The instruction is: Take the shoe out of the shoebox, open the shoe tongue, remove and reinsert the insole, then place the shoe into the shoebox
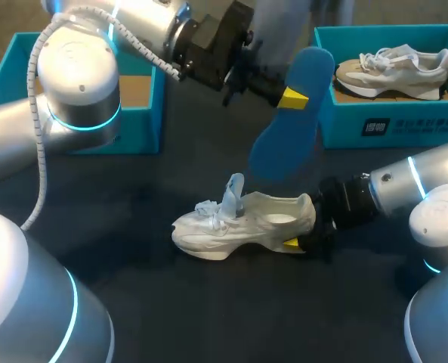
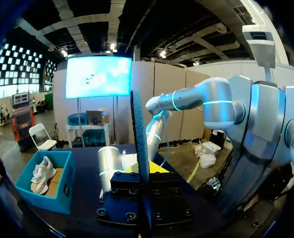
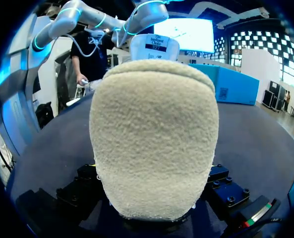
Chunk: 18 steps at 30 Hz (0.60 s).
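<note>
A white shoe (image 1: pixel 235 223) lies on the dark table with its toe toward my left side and its tongue (image 1: pixel 233 190) pulled up. My right gripper (image 1: pixel 305 229) is shut on its heel; one yellow fingertip (image 1: pixel 290 243) presses the near side. In the right wrist view the fuzzy heel (image 3: pixel 154 144) fills the space between the fingers, hiding their tips. A blue insole (image 1: pixel 291 113) hangs in the air above the shoe, with my left gripper (image 1: pixel 288 97) shut on it. In the left wrist view the insole (image 2: pixel 139 139) stands edge-on between the fingers of that gripper (image 2: pixel 146 171).
A teal shoebox (image 1: pixel 382 125) at the back right holds a second, beige shoe (image 1: pixel 393 69). Another teal box (image 1: pixel 144 125) stands at the back left, partly behind my left arm. In the left wrist view the box with the shoe (image 2: pixel 62 196) sits off to the gripper's side.
</note>
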Motion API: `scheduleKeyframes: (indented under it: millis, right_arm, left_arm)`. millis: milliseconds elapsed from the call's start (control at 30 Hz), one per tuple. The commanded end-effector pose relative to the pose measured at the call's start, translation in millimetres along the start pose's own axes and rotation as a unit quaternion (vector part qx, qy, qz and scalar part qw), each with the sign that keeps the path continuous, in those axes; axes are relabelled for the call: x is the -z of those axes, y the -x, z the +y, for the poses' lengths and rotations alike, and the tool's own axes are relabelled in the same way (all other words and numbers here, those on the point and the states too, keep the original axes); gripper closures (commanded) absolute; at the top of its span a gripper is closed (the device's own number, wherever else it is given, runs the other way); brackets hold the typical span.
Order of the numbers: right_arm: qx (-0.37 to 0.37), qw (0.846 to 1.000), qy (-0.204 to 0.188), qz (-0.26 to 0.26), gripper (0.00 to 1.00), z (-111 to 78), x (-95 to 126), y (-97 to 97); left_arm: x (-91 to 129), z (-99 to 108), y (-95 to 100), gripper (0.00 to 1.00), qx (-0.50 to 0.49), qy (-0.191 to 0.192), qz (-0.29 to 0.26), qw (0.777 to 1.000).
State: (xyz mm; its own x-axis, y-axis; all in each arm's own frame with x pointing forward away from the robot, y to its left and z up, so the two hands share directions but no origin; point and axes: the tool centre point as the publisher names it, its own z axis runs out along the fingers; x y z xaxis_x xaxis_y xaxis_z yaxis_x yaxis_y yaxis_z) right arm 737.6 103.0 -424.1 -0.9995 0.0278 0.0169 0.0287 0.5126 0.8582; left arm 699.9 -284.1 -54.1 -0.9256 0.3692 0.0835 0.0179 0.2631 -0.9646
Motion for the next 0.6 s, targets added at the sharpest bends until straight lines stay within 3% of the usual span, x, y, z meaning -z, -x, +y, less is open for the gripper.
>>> scheduleKeyframes:
  millis: [33, 267, 400, 600]
  right_arm:
    - [0.0, 1.0, -0.002, -0.001, 1.0, 0.1, -0.4, -1.1]
    - [0.0, 1.0, -0.002, -0.001, 1.0, 0.1, -0.4, -1.1]
    - [0.0, 1.0, -0.002, -0.001, 1.0, 0.1, -0.4, -1.1]
    - [0.0, 1.0, -0.002, -0.001, 1.0, 0.1, -0.4, -1.1]
  left_arm:
    - [7.2, -10.9, -15.5, 1.0, 0.022, -0.01, -0.001, 1.0]
    - [16.7, -35.9, -37.4, 1.0, 0.131, -0.042, 0.02, 0.99]
    - [21.2, -44.7, -46.7, 1.0, 0.217, -0.092, -0.002, 0.972]
    - [25.4, -57.2, -61.7, 1.0, 0.27, -0.118, -0.025, 0.955]
